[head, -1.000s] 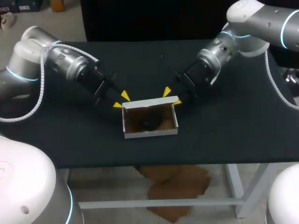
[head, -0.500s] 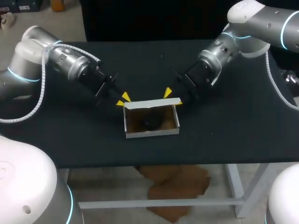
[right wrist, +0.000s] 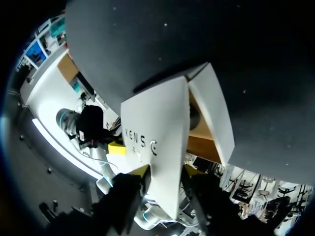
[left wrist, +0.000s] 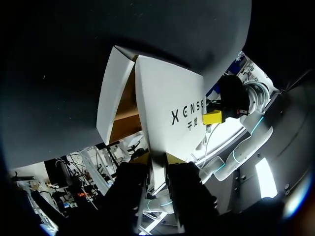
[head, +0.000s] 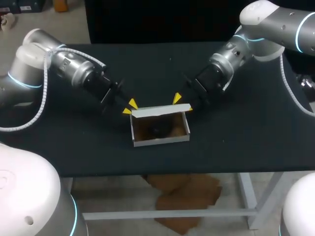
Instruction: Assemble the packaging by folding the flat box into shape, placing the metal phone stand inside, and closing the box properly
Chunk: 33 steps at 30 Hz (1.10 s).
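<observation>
A small white box (head: 160, 139) with a brown inside stands open in the middle of the table. The dark phone stand (head: 157, 130) lies in it. The box lid (head: 160, 111) rises from the back wall, leaning a little over the opening. My left gripper (head: 129, 107) is shut on the lid's left end, and my right gripper (head: 182, 102) is part open around its right end. In the left wrist view the printed lid (left wrist: 167, 98) runs between the left gripper (left wrist: 157, 158) fingers. In the right wrist view the lid (right wrist: 157, 128) fills the right gripper (right wrist: 165, 171) gap.
The black table (head: 246, 132) stretches to both sides of the box. Its front edge runs a short way in front of the box. Both arms slant in from the back corners and meet at the lid.
My left gripper's fingers have drawn together on the lid's left end. The lid and box have shifted slightly forward and right. The right gripper has stayed part open.
</observation>
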Available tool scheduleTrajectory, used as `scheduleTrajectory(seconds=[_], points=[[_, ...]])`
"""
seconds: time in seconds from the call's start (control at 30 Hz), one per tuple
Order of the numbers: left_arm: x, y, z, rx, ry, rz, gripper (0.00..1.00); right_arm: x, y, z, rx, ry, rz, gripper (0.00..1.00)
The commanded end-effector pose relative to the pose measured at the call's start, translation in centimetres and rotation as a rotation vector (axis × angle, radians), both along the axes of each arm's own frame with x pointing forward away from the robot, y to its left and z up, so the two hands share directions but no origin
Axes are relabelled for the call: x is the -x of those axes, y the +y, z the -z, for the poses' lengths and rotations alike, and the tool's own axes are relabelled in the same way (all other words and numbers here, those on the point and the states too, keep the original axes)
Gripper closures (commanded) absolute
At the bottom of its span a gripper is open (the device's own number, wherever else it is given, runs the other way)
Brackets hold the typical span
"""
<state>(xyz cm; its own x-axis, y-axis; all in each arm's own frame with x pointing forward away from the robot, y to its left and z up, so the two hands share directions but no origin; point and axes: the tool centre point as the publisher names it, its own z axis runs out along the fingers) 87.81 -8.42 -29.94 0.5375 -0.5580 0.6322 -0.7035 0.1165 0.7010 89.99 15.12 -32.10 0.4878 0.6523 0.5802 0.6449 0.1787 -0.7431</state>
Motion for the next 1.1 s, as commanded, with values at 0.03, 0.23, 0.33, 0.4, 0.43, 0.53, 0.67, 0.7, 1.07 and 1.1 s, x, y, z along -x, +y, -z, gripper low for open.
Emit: scheduleTrajectory(seconds=[0.03, 0.23, 0.33, 0.4, 0.43, 0.53, 0.67, 0.7, 1.07, 1.1], points=[[0.2, -0.5, 0.4, -0.001, -0.001, 0.003, 0.8, -0.3, 0.3, 0.2, -0.004, 0.006, -0.009, 0.55], [0.3, -0.5, 0.9, 0.002, -0.002, 0.008, 0.8, 0.0, 0.2, 0.8, -0.002, 0.007, -0.014, 0.55], [0.4, -0.5, 1.0, 0.0, -0.003, 0.012, 0.78, 0.1, 0.2, 1.1, -0.001, 0.008, -0.018, 0.55], [0.4, -0.6, 1.2, -0.004, -0.004, 0.015, 0.77, 0.2, 0.1, 1.2, 0.0, 0.008, -0.019, 0.55], [0.5, -0.6, 1.2, -0.005, -0.004, 0.016, 0.76, 0.3, 0.1, 1.2, 0.0, 0.008, -0.02, 0.55], [0.5, -0.6, 1.5, -0.008, -0.006, 0.019, 0.76, 0.3, 0.1, 1.3, 0.001, 0.005, -0.023, 0.55], [0.6, -0.6, 1.7, -0.009, -0.007, 0.024, 0.75, 0.5, 0.1, 1.5, 0.006, -0.006, -0.029, 0.55], [0.6, -0.5, 1.7, -0.009, -0.008, 0.026, 0.75, 0.6, 0.1, 1.5, 0.009, -0.011, -0.031, 0.55], [0.9, -0.2, 2.1, -0.016, -0.02, 0.026, 0.74, 1.0, 0.0, 2.1, 0.016, -0.031, -0.045, 0.54], [0.9, -0.2, 2.1, -0.018, -0.022, 0.027, 0.73, 1.0, 0.0, 2.2, 0.017, -0.032, -0.045, 0.54]])
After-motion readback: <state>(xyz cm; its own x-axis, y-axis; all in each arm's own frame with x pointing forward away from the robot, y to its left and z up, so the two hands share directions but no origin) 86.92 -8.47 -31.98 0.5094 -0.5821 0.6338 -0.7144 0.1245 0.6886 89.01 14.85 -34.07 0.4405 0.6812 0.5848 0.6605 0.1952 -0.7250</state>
